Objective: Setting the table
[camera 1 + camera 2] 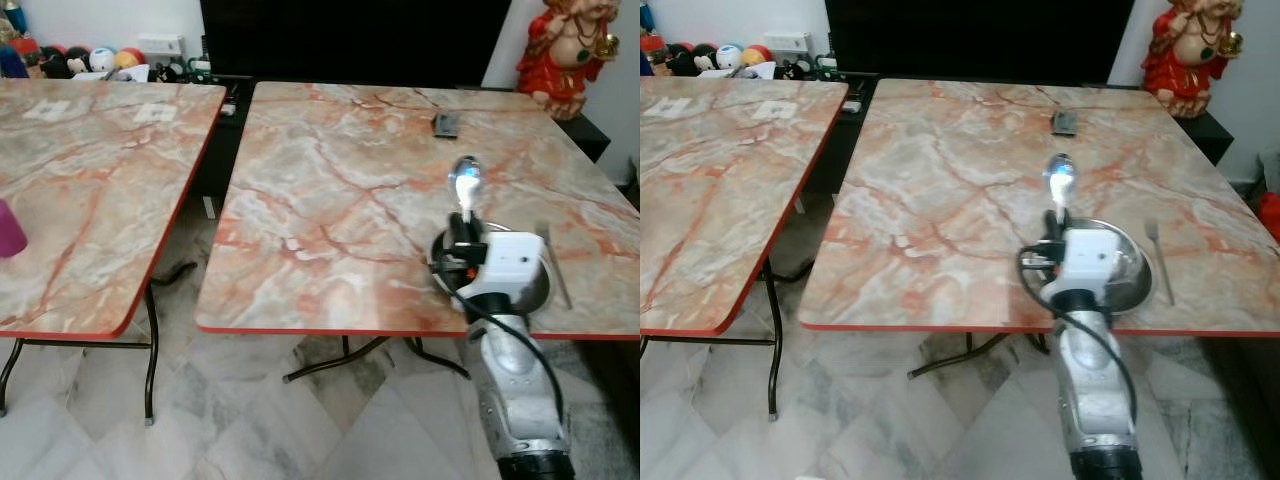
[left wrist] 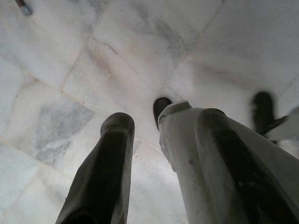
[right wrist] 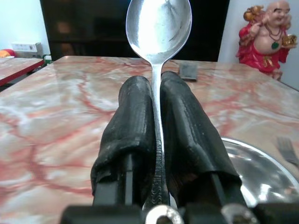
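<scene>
Even, bright indoor light; soft sheen on the marble surface (image 1: 330,200). Spoon (image 3: 159,28) bowl shows glare. Left wrist view slightly blurred.

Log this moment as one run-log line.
right pincer: shut on spoon, above plate's left edge | plate, fork to its right: on table | left pincer: open, idle over floor

Spoon (image 3: 158,28): shiny steel, bowl pointing forward, handle pinched between the right tool's (image 3: 157,88) black fingers.
Plate (image 1: 1130,262): round, shiny metal, flat on the table near its front edge.
Fork (image 1: 1160,258): lies just right of the plate.
</scene>
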Robot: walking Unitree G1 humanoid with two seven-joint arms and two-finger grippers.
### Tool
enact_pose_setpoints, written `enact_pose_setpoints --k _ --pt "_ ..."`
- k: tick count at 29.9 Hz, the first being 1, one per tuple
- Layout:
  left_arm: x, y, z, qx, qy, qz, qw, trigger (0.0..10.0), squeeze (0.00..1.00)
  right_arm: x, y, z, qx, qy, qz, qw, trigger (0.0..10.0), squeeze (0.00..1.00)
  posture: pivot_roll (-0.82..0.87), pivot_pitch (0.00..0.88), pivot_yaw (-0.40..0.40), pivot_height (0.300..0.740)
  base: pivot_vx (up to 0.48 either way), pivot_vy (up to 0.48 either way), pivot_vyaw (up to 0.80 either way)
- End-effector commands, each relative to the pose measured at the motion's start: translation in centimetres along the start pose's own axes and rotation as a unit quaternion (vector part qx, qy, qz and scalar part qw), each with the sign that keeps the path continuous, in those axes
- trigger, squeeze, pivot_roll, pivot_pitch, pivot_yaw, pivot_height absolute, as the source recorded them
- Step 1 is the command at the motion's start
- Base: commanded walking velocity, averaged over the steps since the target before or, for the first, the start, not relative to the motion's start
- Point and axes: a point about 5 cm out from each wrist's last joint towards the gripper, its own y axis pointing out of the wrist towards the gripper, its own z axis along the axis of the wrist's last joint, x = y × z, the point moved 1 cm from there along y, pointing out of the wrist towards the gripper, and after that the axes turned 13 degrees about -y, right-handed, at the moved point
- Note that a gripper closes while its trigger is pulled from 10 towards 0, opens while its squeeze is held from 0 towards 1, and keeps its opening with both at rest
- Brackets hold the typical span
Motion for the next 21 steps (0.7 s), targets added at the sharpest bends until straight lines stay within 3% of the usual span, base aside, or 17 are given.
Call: enact_pose_setpoints --k 1,10,21 --pt "0.15 -0.47 -2.03 -0.034 0.002 -0.002 0.999 10.0 0.00 0.94 -0.16 -0.19 -0.004 -0.001 -0.014 1.000 10.0 0.00 -0.04 0.131 -0.011 0.740 0.000 -0.442 0.00" --pt "0.13 -0.47 -2.04 -0.034 0.001 -0.001 0.999 10.0 0.00 1.05 -0.07 -0.20 -0.005 -0.001 -0.017 1.000 10.0 0.00 -0.04 0.131 -0.011 0.740 0.000 -0.432 0.00" --pt "0.17 -0.48 -2.06 -0.034 -0.005 -0.004 0.999 10.0 0.00 1.47 0.04 -0.38 -0.011 -0.002 -0.027 1.000 10.0 0.00 -0.04 0.130 -0.011 0.740 0.000 0.000 0.00"
